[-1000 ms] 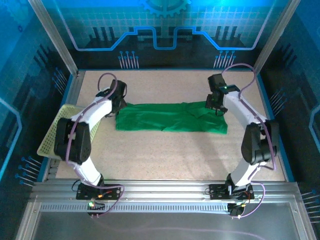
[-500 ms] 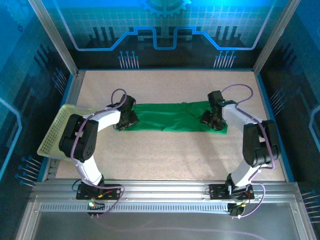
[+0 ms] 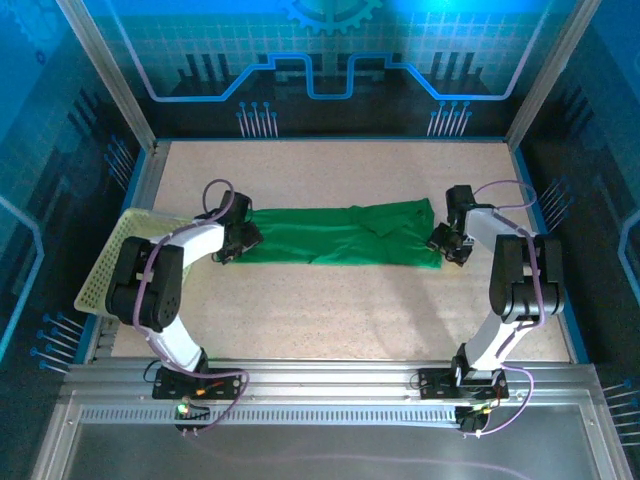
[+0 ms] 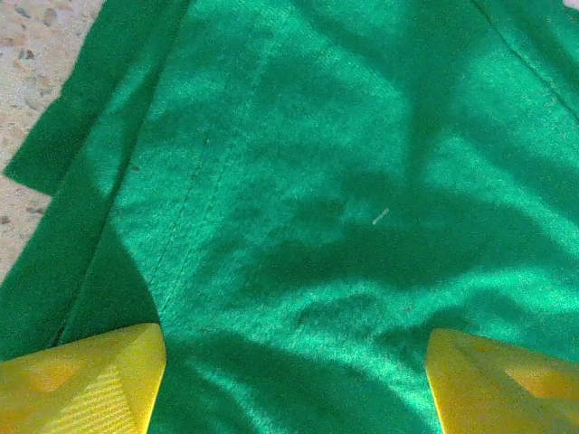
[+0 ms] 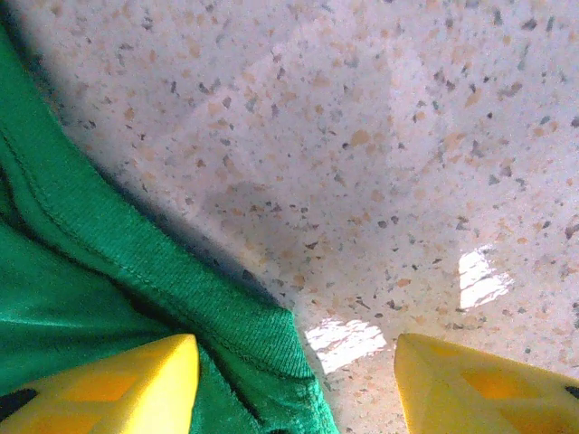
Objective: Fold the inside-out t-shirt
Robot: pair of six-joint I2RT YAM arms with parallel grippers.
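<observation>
Speckled tan table takes up most of what we see, and the bright-green inside-out t-shirt lies across its middle as a long flat band, running left to right. We reckon it's laid out that way so each arm can take one end for a fold. At the table's left edge sits a pale perforated basket, not touching the shirt. The left gripper hangs low over the shirt's left end, fingers spread, nothing pinched. The right gripper is spread too, straddling the hem corner and bare table. We count one shirt, one basket, two arms, two grippers.
</observation>
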